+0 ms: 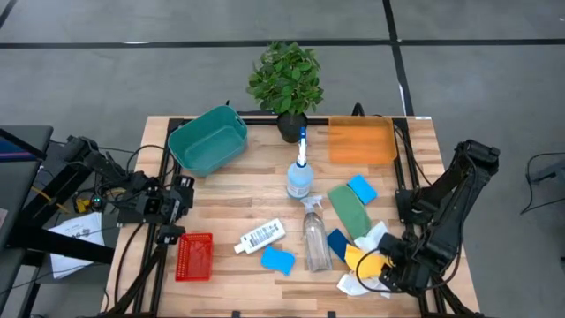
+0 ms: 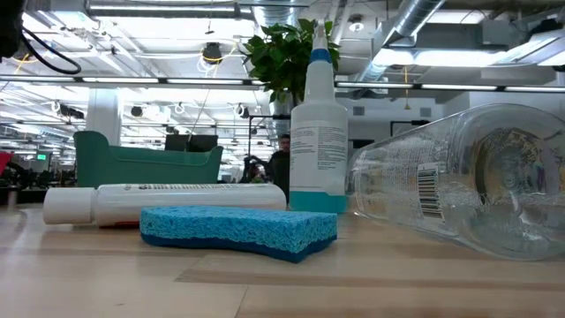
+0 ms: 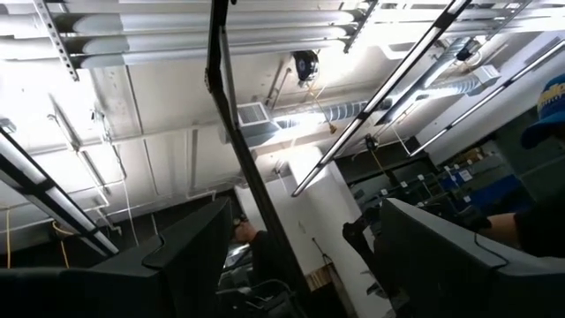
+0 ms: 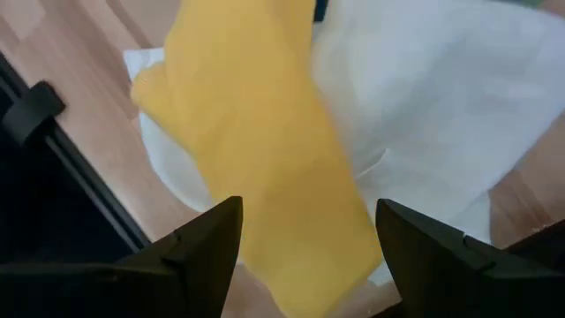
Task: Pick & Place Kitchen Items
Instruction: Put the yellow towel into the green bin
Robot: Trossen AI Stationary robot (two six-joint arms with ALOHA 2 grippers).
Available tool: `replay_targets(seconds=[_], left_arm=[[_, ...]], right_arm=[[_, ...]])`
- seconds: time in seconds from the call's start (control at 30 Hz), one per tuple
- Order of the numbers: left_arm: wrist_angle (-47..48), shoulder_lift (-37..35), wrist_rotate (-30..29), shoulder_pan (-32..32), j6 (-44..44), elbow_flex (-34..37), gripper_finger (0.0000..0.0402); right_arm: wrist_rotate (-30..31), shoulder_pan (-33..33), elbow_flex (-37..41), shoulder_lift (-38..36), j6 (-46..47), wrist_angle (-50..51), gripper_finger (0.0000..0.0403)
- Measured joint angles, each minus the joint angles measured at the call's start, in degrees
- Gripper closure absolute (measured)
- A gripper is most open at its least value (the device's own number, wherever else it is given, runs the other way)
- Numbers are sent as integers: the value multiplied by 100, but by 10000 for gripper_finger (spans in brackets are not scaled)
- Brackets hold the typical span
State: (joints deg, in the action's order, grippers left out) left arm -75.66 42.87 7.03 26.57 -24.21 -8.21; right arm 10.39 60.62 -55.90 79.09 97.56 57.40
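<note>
Kitchen items: two spray bottles, a small white bottle, sponges and a cloth, spread over the middle and right of the wooden table [image 1: 238, 190].
Right gripper [image 4: 305, 256]: low over the table's front right corner, fingers spread wide, holding nothing; the yellow sponge [image 4: 265, 132] lies just under the gap between them.
Yellow sponge, place: on the white cloth [image 4: 441, 97], near the table's front right edge; in the high view it shows at [image 1: 366, 261].
White cloth, place: crumpled under and around the yellow sponge, reaching toward the green sponge [image 1: 348, 209].
Dark blue sponge [image 1: 336, 242]: touching the cloth's left side, just beside the lying spray bottle [image 1: 316, 231].
Lying spray bottle: clear, on its side, nozzle pointing toward the table's back.
Standing spray bottle [image 1: 300, 173]: upright, blue and white nozzle, just behind the lying one.
Light blue sponge, right [image 1: 362, 188]: against the far end of the green sponge.
Light blue sponge, front [image 1: 277, 260]: flat, near the small white bottle [image 1: 260, 236], which lies on its side.
Left gripper [image 1: 181, 196]: at the table's left edge, well apart from the items, pointing upward at the ceiling, fingers wide apart and empty.
Teal bin [image 1: 208, 140]: back left of the table.
Orange tray [image 1: 361, 141]: back right.
Red basket [image 1: 194, 256]: front left.
Plant [image 1: 285, 81]: in a black pot at the back edge, between bin and tray.
</note>
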Motion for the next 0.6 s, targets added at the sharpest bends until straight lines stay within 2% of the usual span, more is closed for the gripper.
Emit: replay_targets(seconds=[0.43, 0.6], left_arm=[[-1, 0, 4, 0, 0, 0, 116], [0, 0, 4, 0, 2, 0, 117]], right_arm=[[12, 0, 0, 13, 57, -17, 149], [-47, -103, 2, 276, -172, -84, 149]])
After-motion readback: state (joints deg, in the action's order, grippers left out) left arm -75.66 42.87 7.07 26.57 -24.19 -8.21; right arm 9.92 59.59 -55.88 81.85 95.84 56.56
